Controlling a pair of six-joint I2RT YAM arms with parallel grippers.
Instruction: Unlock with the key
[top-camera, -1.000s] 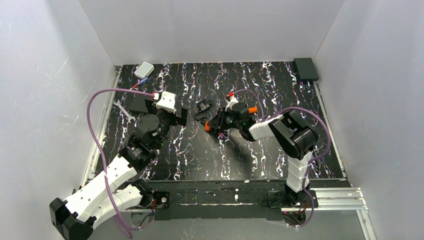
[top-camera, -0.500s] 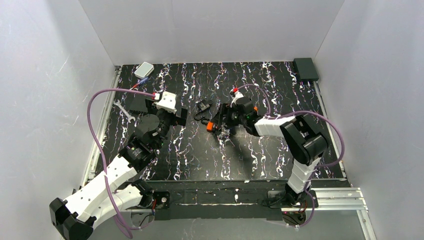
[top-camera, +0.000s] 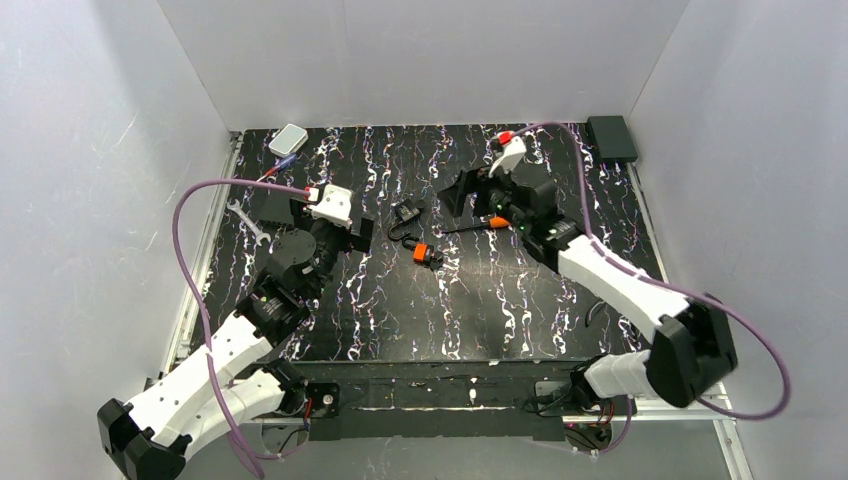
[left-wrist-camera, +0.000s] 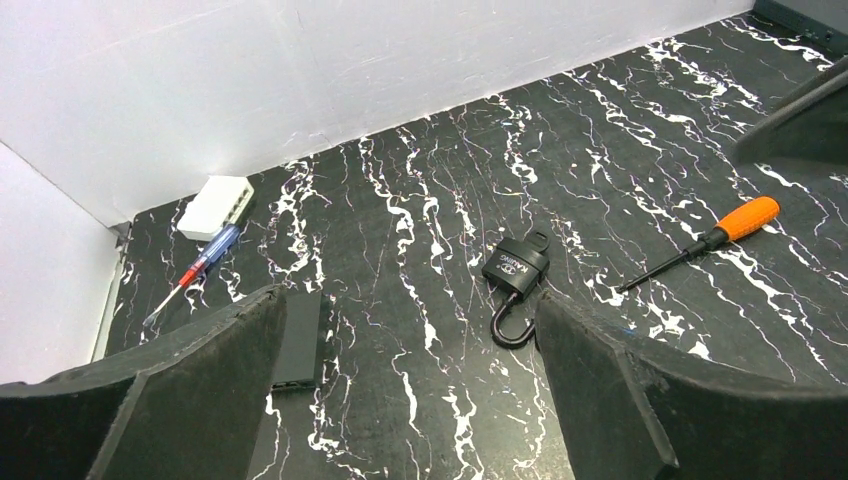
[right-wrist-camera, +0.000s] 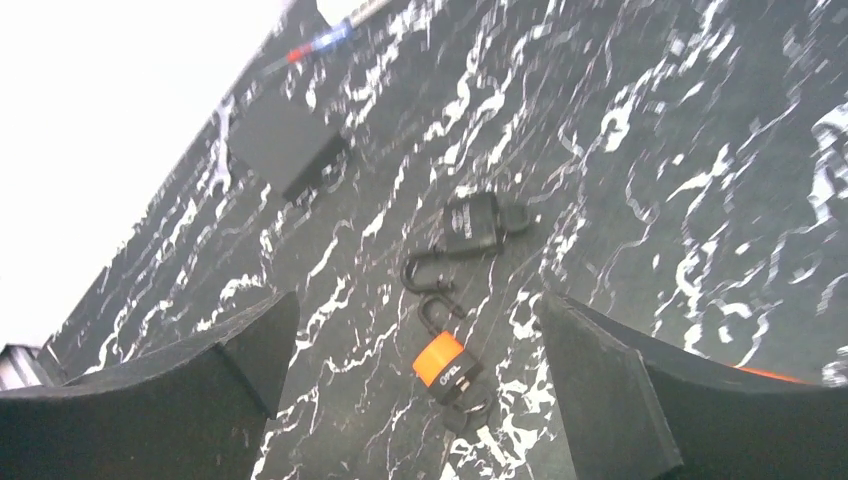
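A black marbled tabletop (top-camera: 500, 300) sits inside white walls (top-camera: 430, 60). An orange lock (top-camera: 424, 253) lies on it, a black lock (top-camera: 405, 213) just behind. The left jaws and right jaws gape wide, empty.

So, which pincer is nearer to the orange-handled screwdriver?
Right. The right pincer hangs open close by the orange-handled screwdriver, near its tip; the left pincer, also open, is well off to the left, beyond the black padlock.

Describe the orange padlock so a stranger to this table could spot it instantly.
Look at the middle of the black marbled table. Two small padlocks lie there; the orange padlock is the nearer one, bright-bodied beside the black padlock, and stubby, unlike the thin orange-handled screwdriver.
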